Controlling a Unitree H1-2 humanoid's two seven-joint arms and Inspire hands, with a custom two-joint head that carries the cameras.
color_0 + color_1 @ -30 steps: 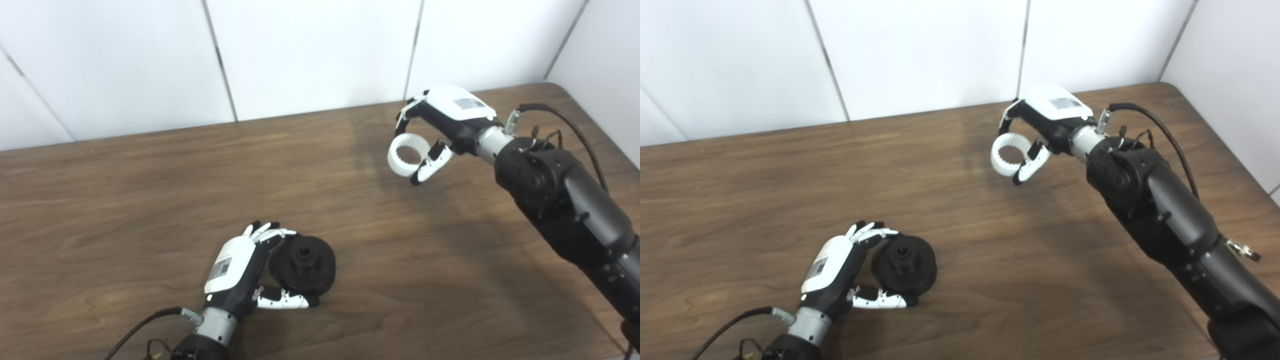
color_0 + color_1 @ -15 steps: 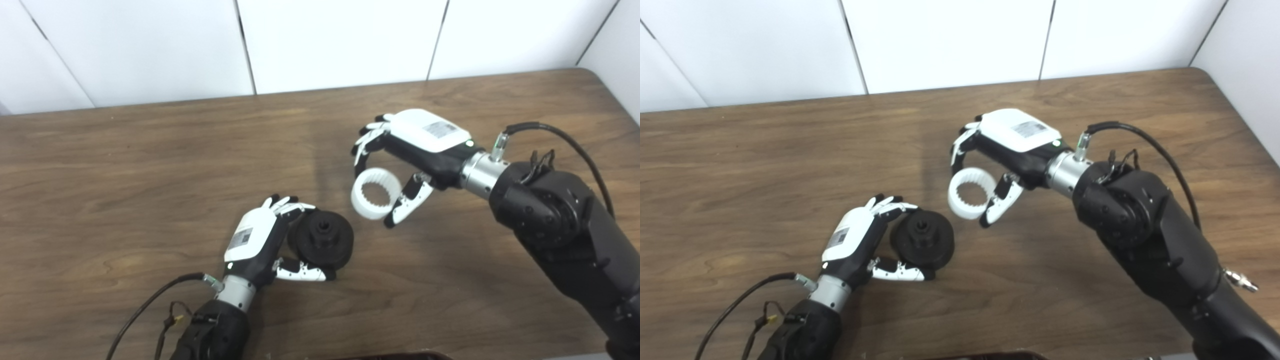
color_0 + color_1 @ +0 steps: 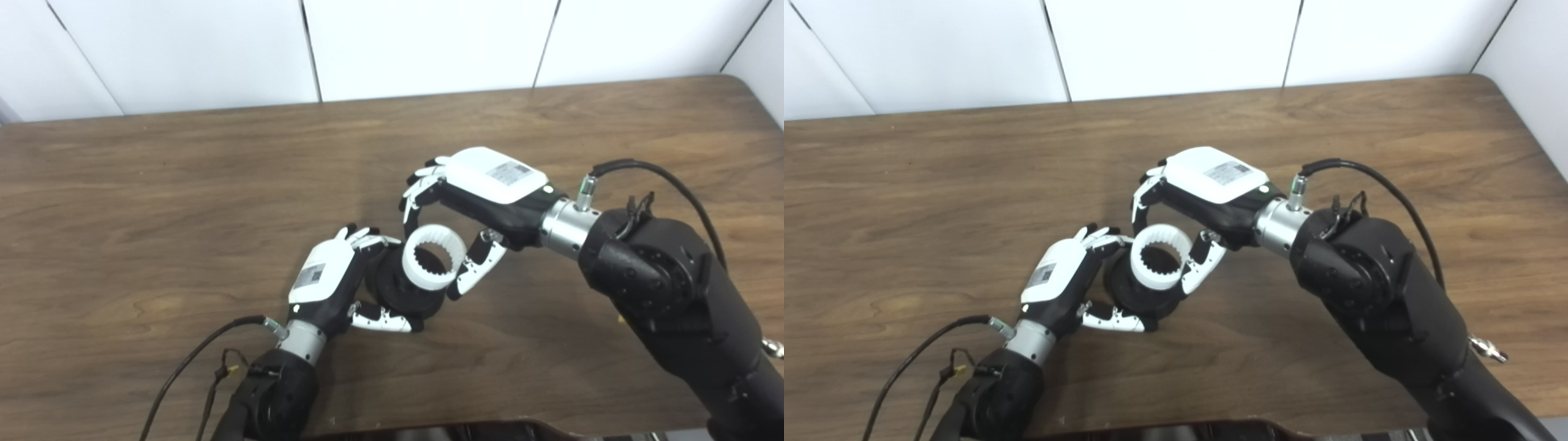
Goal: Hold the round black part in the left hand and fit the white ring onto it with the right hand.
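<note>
My left hand (image 3: 327,285) is shut on the round black part (image 3: 405,298), holding its rim between fingers and thumb just above the brown table (image 3: 153,202). My right hand (image 3: 484,199) is shut on the white ring (image 3: 430,256), toothed on the inside, pinched between fingers and thumb. The ring is held above the black part, to the back right of its raised centre, not yet lined up. Only the back right of the black part's top is hidden by the ring. Both also show in the right eye view, the ring (image 3: 1159,256) over the black part (image 3: 1136,297).
White wall panels (image 3: 429,43) stand behind the table's far edge. The table's right corner (image 3: 744,86) is rounded. A black cable (image 3: 184,367) trails from my left wrist, another (image 3: 649,168) loops off my right forearm.
My right hand has carried the white ring across to the left, from well to the right of the black part to above it. The left hand keeps its hold. The camera has shifted a little.
</note>
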